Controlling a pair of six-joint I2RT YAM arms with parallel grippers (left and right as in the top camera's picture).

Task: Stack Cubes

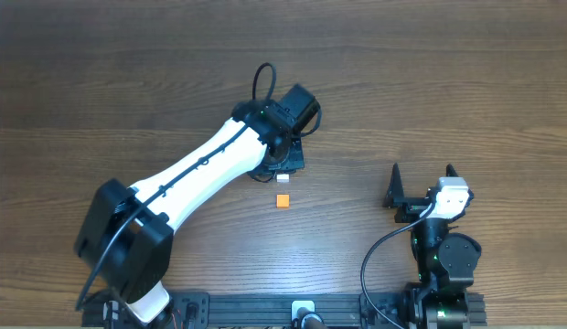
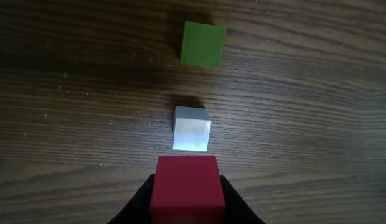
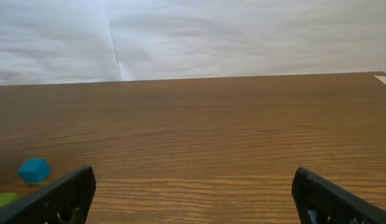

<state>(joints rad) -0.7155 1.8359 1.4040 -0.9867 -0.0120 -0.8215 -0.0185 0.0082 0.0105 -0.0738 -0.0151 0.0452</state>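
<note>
**Left claw closed on a red cube; right claw wide open and empty above the counter.**

The left claw (image 2: 187, 200) is narrowed to the width of the red cube (image 2: 187, 186), which is gripped on two opposite sides by the dark fingers (image 2: 142, 202). A white cube (image 2: 192, 129) is seen on the counter (image 1: 448, 73) just beyond the red cube, and a green cube (image 2: 203, 43) lies farther off, apart from the white one and roughly in line with it. Whether the red cube touches the white cube cannot be told. In the top view an orange cube (image 1: 283, 201) is seen on the counter just beside the left claw (image 1: 283, 166). The right claw (image 1: 421, 187) is held well apart from these, nothing between its spread fingers (image 3: 62, 196). From its wrist a blue cube (image 3: 33, 170) is seen near the green cube (image 3: 3, 200). The cubes are small, plain and single-coloured.
</note>
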